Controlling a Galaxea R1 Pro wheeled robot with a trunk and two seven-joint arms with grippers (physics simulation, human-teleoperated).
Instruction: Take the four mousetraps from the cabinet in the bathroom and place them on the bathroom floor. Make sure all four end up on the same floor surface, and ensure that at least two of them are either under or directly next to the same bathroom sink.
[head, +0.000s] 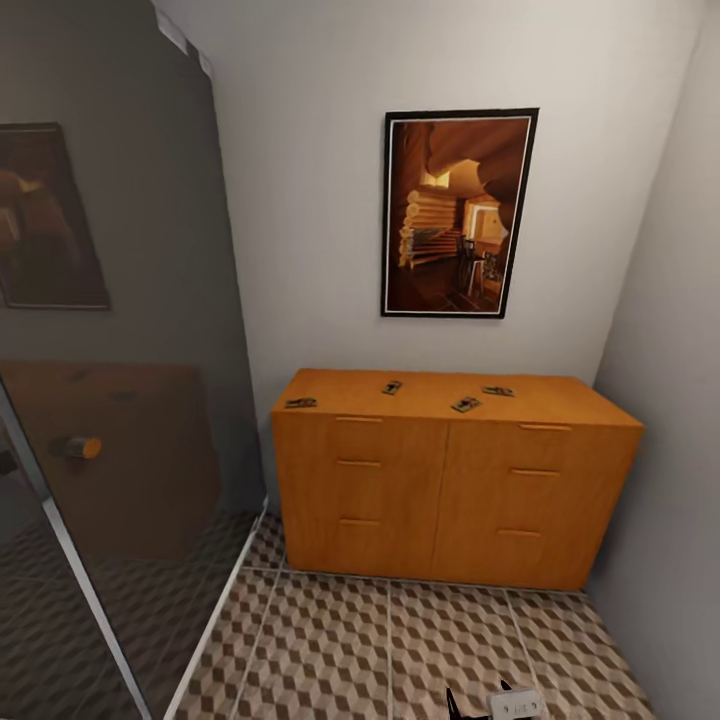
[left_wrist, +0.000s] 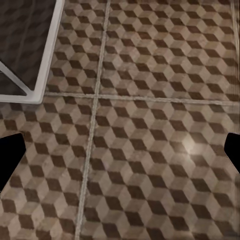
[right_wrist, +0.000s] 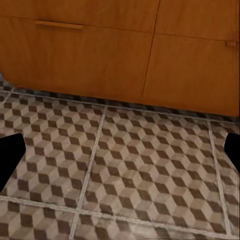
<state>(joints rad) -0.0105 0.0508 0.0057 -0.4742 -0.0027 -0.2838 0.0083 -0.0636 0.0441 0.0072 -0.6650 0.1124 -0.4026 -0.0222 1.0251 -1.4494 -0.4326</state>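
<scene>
Mousetraps (head: 465, 404) on cabinet (head: 450, 480), ahead of us.
Left pincer (left_wrist: 120, 150) and right pincer (right_wrist: 120, 150) gape open, empty, above bathroom floor (right_wrist: 150, 165).

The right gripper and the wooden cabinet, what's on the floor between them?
Nothing: the right wrist view shows bare patterned floor from the right gripper to the cabinet.

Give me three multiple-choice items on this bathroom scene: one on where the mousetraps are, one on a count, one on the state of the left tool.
1. Where do the mousetraps lie?
A. on the cabinet top
B. on the floor
C. in an open drawer

2. How many are there?
A. two
B. three
C. four

3. How is the left tool?
A. shut on a trap
B. open and empty
C. gripping a handle

Answers: 1 A, all rest on the cabinet; 2 C, four small boards show; 3 B, fingertips stand apart over bare floor.
</scene>
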